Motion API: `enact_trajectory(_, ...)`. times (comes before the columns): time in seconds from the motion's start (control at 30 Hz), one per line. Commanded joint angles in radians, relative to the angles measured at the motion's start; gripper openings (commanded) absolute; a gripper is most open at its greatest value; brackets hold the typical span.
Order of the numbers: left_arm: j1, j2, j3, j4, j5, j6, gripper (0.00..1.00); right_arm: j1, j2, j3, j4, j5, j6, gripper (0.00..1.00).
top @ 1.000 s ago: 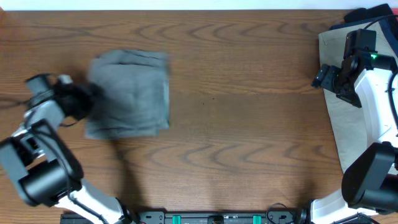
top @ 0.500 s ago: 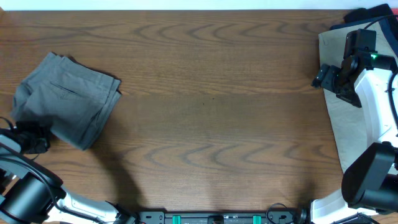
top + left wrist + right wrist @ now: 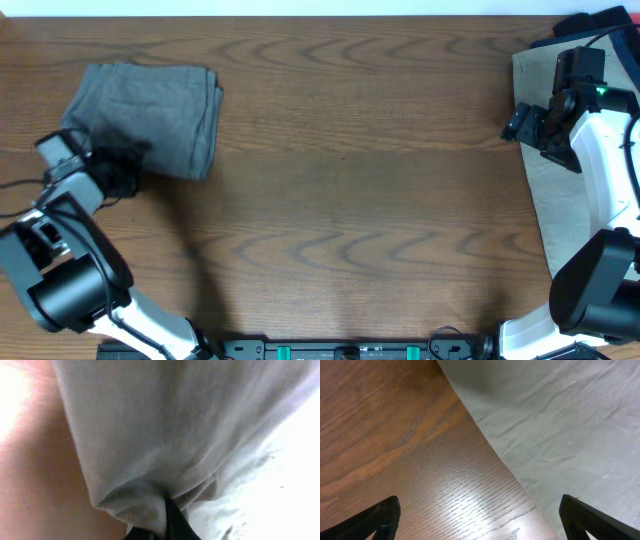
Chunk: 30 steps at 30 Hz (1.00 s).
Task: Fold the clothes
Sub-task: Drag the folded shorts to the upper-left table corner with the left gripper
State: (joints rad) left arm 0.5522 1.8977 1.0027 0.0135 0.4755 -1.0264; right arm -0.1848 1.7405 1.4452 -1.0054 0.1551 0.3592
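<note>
Overhead, we see the folded mid-grey cotton shorts [image 3: 150, 118] lying far-right of our left jaws, which pinch their near-left corner; our right jaws gape wide, well apart.

Wide wooden table [image 3: 380, 200] fills the overhead view, dark brown, with looping grain running in long bands from left to right. Along the far edge there's a thin white strip [image 3: 300, 7], bright and featureless; whether it's wall or floor, can't tell. At the near edge sits a black rail [image 3: 350, 350] with small green fittings [image 3: 283, 352] on it. A soft dark shadow [image 3: 205, 275] lies on the wood at the near left. Close in on the right side, the grain shows fine and ribbed, and a pale sheen of light [image 3: 470, 500] sits on the varnish. On the left, the close view is washed out, warm and blurred.
</note>
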Motion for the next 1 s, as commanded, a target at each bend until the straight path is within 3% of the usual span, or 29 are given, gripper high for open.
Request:
enact_trajectory(0.0,-0.068,0.014,0.002,0.127,-0.108,-0.098,0.06,-0.004,-0.014,0.01,-0.001,0.013,-0.001,0.99)
enact_trajectory(0.1,-0.126,0.02,0.002,0.236,-0.193,-0.098,0.06,-0.004,-0.014,0.01,-0.001,0.013,-0.001,0.99)
enact_trajectory(0.23,-0.113,0.02,0.002,0.22,-0.239,-0.098,0.06,-0.004,-0.014,0.01,-0.001,0.013,-0.001,0.99)
enact_trajectory(0.7,0.269,0.019,0.002,0.031,-0.1,-0.097,0.06,-0.004,-0.014,0.01,-0.001,0.013,-0.001,0.99)
enact_trajectory(0.97,0.259,0.022,0.002,0.035,-0.126,-0.105,0.06,-0.004,-0.014,0.01,-0.001,0.013,-0.001,0.99)
